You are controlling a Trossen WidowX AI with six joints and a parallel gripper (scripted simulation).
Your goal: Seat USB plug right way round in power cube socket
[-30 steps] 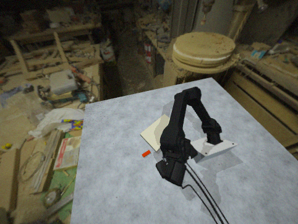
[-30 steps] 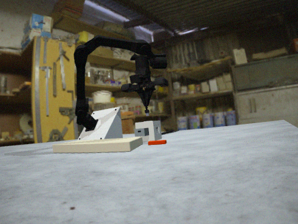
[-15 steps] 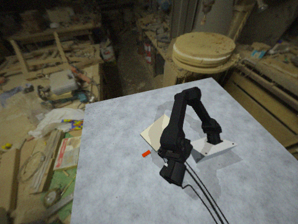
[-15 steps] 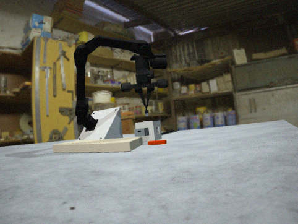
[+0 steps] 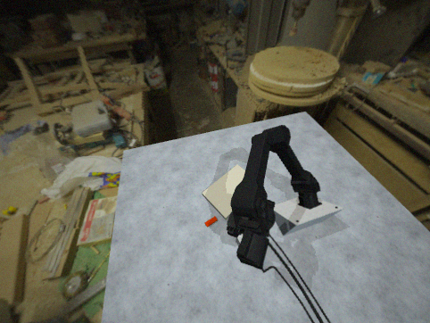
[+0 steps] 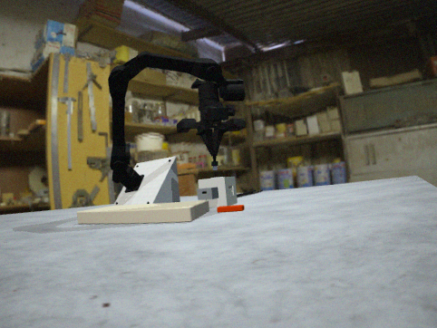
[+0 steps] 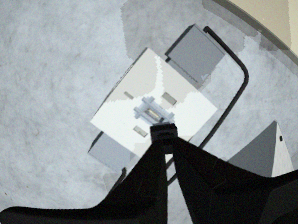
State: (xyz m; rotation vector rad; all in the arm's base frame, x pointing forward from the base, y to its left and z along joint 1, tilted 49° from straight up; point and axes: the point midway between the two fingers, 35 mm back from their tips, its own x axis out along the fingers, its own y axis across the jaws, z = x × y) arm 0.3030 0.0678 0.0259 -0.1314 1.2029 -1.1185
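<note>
My gripper (image 6: 215, 157) (image 7: 166, 147) is shut on the black USB plug (image 6: 215, 163) (image 7: 164, 133), which hangs upright with its pale metal end down. A gap shows between the plug and the top of the white power cube (image 6: 227, 186) (image 7: 120, 115) in the exterior view. In the wrist view the light-blue-rimmed socket (image 7: 153, 114) shows on the cube's top, just beyond the plug, and the cube looks turned at an angle to the plug and fingers. Which way round the plug faces cannot be told. In the top view the arm hides the plug and nearly all of the cube.
Grey blocks (image 6: 208, 193) (image 7: 195, 54) stick out from the cube's sides. A black cable (image 7: 246, 77) curves beside it. An orange piece (image 5: 210, 221) (image 6: 230, 208) and a cream board (image 5: 219, 194) (image 6: 136, 215) lie nearby. A white wedge (image 5: 330, 210) (image 6: 165, 186) stands at the arm's base.
</note>
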